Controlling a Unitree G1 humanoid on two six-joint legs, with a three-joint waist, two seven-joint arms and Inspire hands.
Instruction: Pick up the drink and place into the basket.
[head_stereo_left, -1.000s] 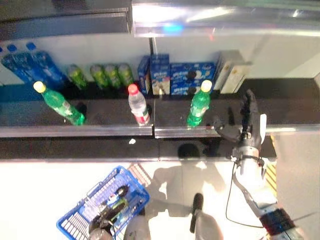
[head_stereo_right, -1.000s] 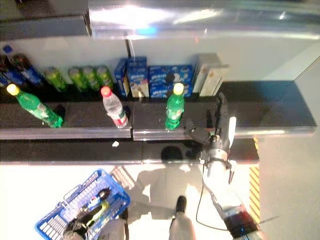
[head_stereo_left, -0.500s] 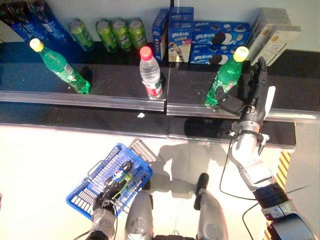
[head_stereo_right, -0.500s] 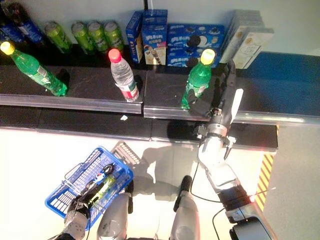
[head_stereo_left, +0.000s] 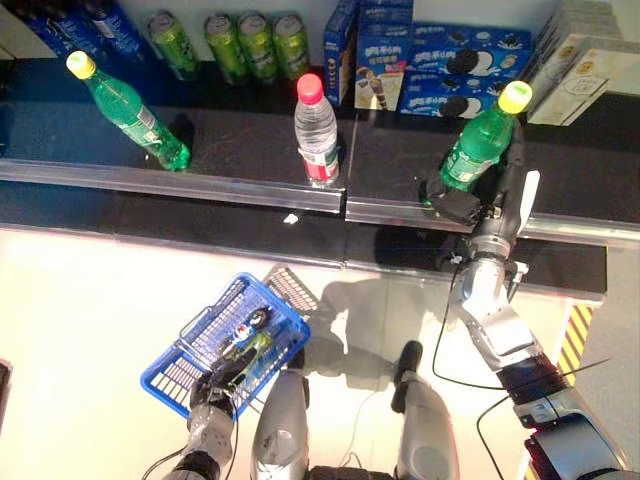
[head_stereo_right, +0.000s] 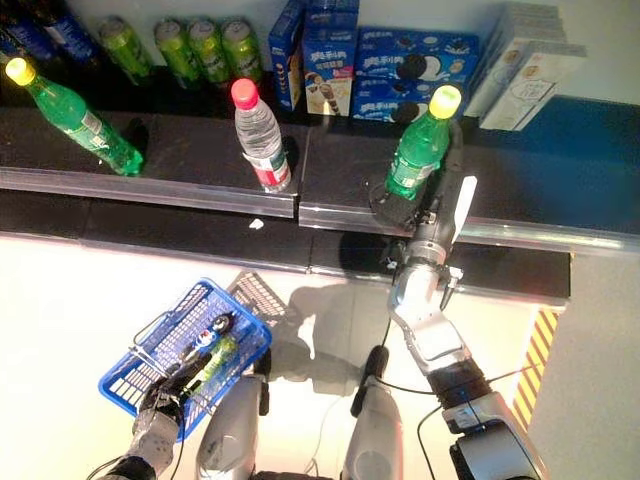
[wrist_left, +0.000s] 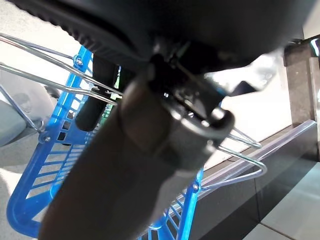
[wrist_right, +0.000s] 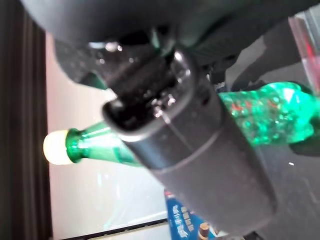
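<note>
Upright on the dark shelf (head_stereo_left: 250, 170): one green bottle (head_stereo_left: 478, 148) with yellow cap uppermost, long axis vertical, standing near the front edge at the right. Right hand (head_stereo_left: 492, 192): at the bottle's base, thumb against one side and fingers reaching up the other, not clearly closed round it. Left hand (head_stereo_left: 212, 392): curled round the wire handle of the blue basket (head_stereo_left: 175, 370), held low over the floor and already holding a bottle. Also shelved: a clear red-capped bottle (head_stereo_left: 316, 130), a second green bottle (head_stereo_left: 130, 112), cans (head_stereo_left: 248, 38), boxes (head_stereo_left: 430, 60).
</note>
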